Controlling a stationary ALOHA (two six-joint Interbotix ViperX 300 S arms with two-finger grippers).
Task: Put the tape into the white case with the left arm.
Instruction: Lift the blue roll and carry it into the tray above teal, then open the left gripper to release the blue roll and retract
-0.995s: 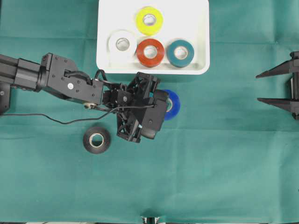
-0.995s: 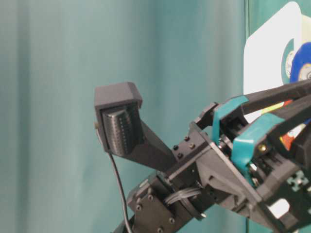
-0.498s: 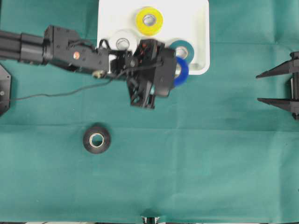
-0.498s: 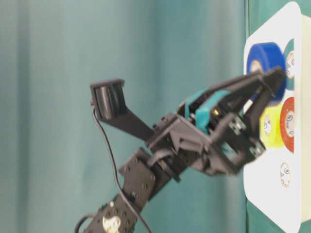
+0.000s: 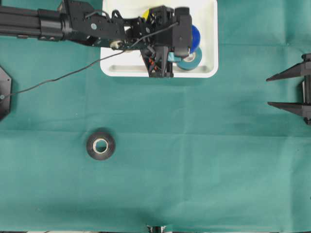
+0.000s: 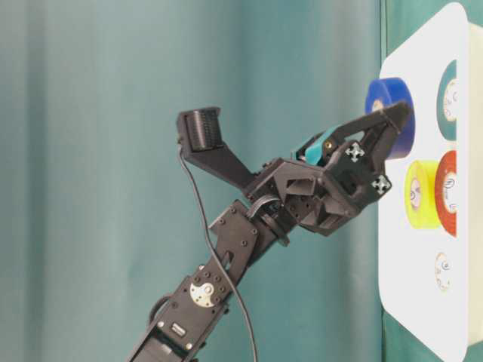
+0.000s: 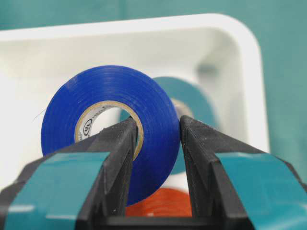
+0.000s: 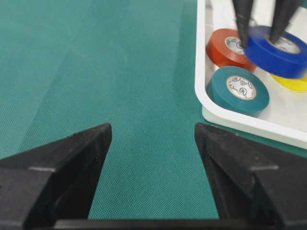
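Blue tape (image 7: 112,124) — white case (image 5: 208,68); teal-banded black left arm (image 6: 302,200).

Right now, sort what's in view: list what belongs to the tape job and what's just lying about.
In the job:
- blue tape, gripped by the left gripper
- white case
- black tape on the cloth

Lying about:
- teal tape, red tape, yellow tape, already in the case
- right gripper, open

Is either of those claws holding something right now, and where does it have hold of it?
Yes. The left gripper holds the blue tape roll by its wall, one finger inside the hole and one outside. The right gripper is open and empty.
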